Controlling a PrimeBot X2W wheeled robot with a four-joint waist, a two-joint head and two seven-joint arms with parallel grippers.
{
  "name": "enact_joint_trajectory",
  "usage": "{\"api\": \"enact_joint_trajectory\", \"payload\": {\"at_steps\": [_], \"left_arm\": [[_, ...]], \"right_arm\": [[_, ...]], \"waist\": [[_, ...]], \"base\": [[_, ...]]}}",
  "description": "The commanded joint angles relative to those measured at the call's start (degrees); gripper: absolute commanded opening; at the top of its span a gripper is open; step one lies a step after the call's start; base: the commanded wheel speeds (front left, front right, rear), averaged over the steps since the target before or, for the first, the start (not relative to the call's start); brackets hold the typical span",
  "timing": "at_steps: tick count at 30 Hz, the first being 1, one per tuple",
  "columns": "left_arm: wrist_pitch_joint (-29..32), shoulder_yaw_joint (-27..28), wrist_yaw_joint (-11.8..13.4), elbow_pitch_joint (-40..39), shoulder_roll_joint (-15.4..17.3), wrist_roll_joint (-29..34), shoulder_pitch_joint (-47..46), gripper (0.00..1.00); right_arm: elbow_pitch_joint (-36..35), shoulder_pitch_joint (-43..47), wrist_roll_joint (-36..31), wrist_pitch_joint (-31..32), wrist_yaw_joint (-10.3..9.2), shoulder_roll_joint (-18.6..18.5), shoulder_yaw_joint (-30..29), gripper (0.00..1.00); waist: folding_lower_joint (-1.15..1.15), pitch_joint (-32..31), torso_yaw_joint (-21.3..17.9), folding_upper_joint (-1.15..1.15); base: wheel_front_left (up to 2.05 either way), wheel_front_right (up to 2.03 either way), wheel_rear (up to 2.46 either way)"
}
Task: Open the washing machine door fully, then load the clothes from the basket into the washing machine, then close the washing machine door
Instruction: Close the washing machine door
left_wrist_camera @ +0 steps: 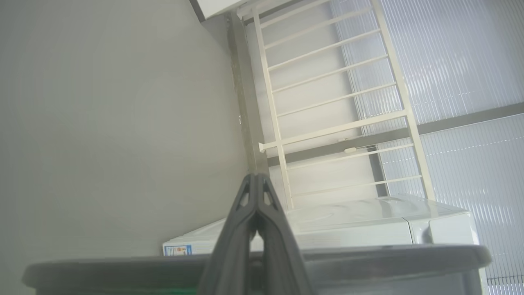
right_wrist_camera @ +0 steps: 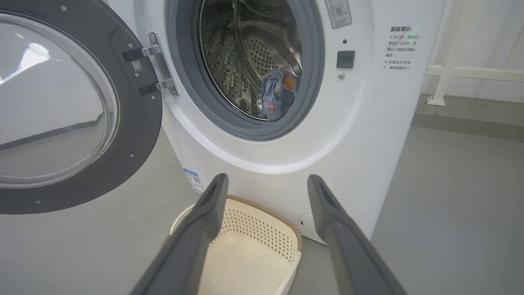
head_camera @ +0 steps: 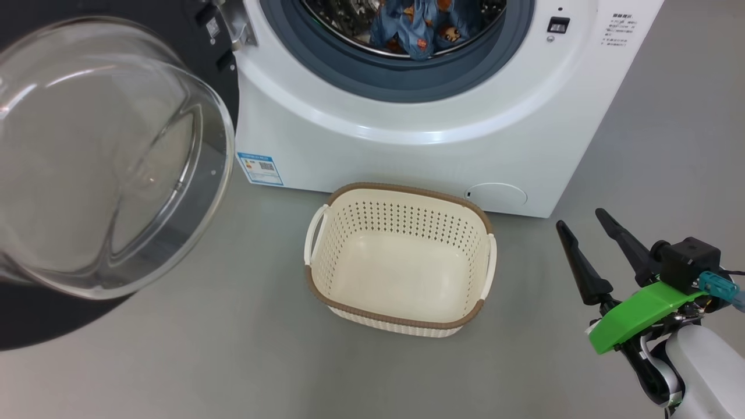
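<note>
Scanning head view first: shows the basket [head_camera: 407,187] empty on the floor, just in front of the washing machine [head_camera: 407,151]. Puts the clothes [head_camera: 416,29] inside the drum, bunched low near the grey seal [head_camera: 401,81]. Has the washing machine door [head_camera: 110,157] swung wide at the left, glass bowl facing the camera. Catches the right gripper [head_camera: 579,218] at lower right, fingers spread wide, holding nothing, well apart from basket and door. Reads as loading done, closing not yet done.

Switching to left wrist view: finds the left gripper [left_wrist_camera: 256,177] pinched fully together, nothing between the fingers, just above the door's dark rim; cannot tell whether touching. Points up at a white railing [left_wrist_camera: 327,102], so gives no sight of hinge or opening.

Moving to right wrist view: confirms the wide spread, aimed at basket and machine front. Places the clothes close to the lip of the opening.

Judging risks from here: could pinch a fabric edge between door and seal, blocking the latch. Could skid off the glossy rim when pushing with closed fingers. Could bounce back unlatched after a soft push.
</note>
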Motion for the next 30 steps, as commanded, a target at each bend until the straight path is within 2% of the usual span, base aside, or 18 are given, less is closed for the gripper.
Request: {"api": "enact_joint_trajectory", "payload": {"at_steps": [1, 8, 19, 24, 30], "left_arm": [[3.7, -1.5, -0.4, -1.4, 1.0, -0.2, 1.2, 0.00], [8.9, -2.8, -0.4, -3.1, 1.3, -0.2, 3.6, 0.00], [21.5, -5.6, -0.3, -9.7, 1.3, -1.1, 9.0, 0.00], [26.9, -5.9, 0.5, -14.6, 1.0, -2.6, 11.8, 0.00], [33.5, -6.3, 2.7, -22.6, 0.1, -4.7, 16.1, 0.00]], "right_arm": [[-0.8, -0.2, 0.5, -0.4, 0.25, -0.2, 0.7, 1.00], [-0.2, 0.3, 0.8, -0.5, 0.25, 0.8, 0.7, 1.00], [0.3, 1.6, 1.1, -0.6, 0.25, 2.6, 0.7, 1.00], [0.1, 2.5, 1.2, -0.6, 0.25, 3.4, 0.5, 1.00], [0.0, 3.8, 1.5, -0.6, 0.25, 3.9, 0.1, 1.00]], "waist": [[0.00, -0.6, 0.0, 0.00], [0.00, -2.3, 0.4, 0.00], [0.00, -5.6, 1.0, 0.00], [0.00, -6.8, 0.8, 0.00], [0.00, -8.4, 0.4, 0.00]], "base": [[0.00, 0.00, 0.00], [0.00, 0.00, 0.00], [0.00, 0.00, 0.00], [0.00, 0.00, 0.00], [0.00, 0.00, 0.00]]}}
